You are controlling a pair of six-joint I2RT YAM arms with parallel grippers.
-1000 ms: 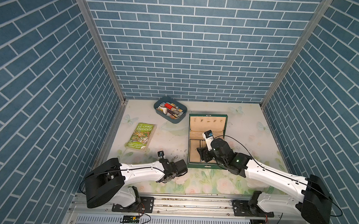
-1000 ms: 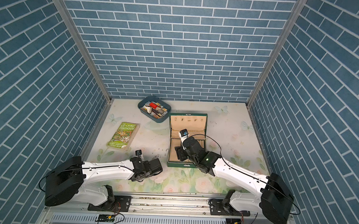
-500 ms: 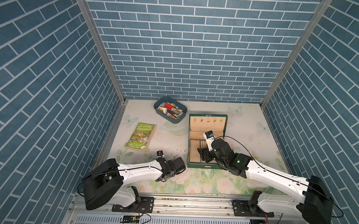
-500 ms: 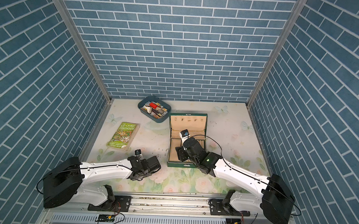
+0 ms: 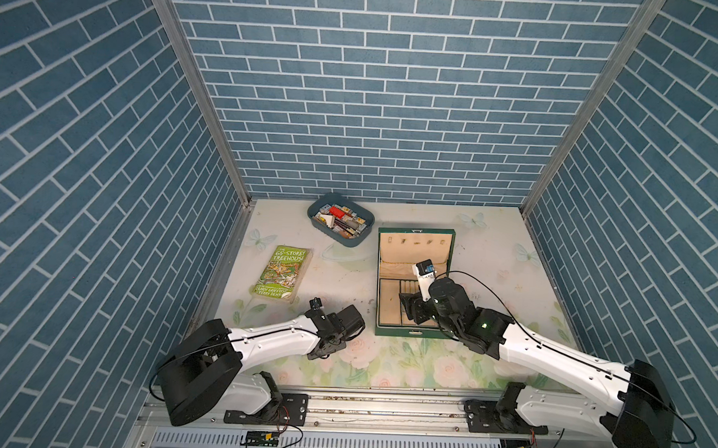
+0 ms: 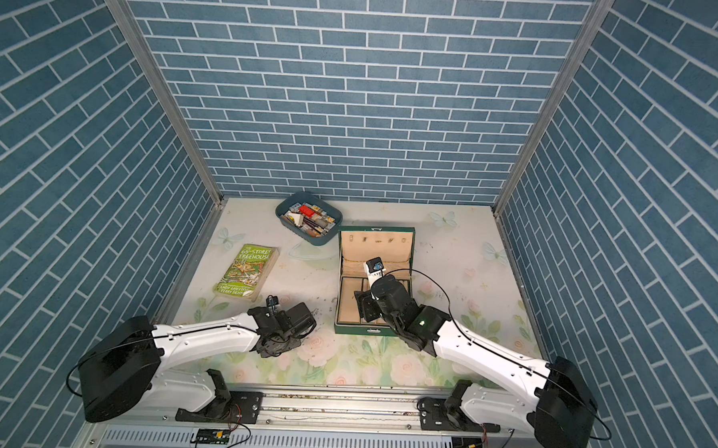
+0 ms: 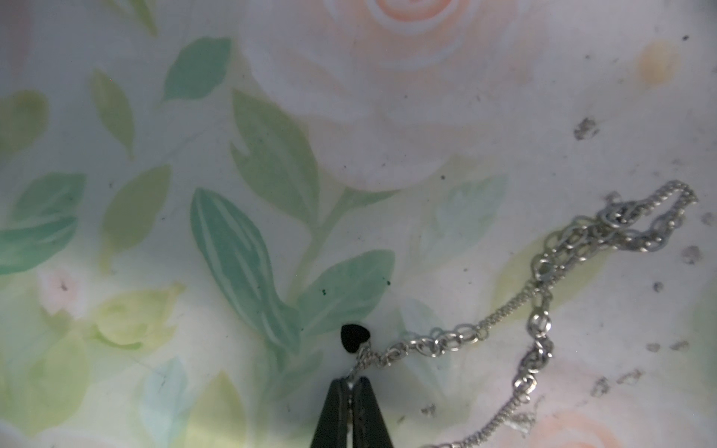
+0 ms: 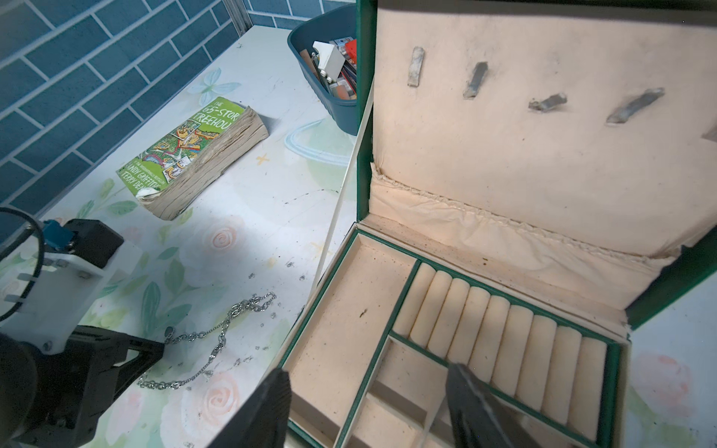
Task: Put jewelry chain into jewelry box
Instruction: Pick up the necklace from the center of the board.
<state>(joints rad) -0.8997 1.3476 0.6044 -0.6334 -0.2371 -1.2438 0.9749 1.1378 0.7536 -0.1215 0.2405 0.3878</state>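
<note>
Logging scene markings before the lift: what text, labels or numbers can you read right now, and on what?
"65-STOREY TREEHOUSE": cover title of the green paperback book.
"THE" above "65-STOR… TREEHOU…", cut off by the angle: same cover, right wrist view.
"ANDY GRIFFITHS", "TERRY DENTON": authors along the cover's lower edge, partly legible.
Items in the blue-grey bin: too small to read.
Jewelry box: no text visible.
</note>
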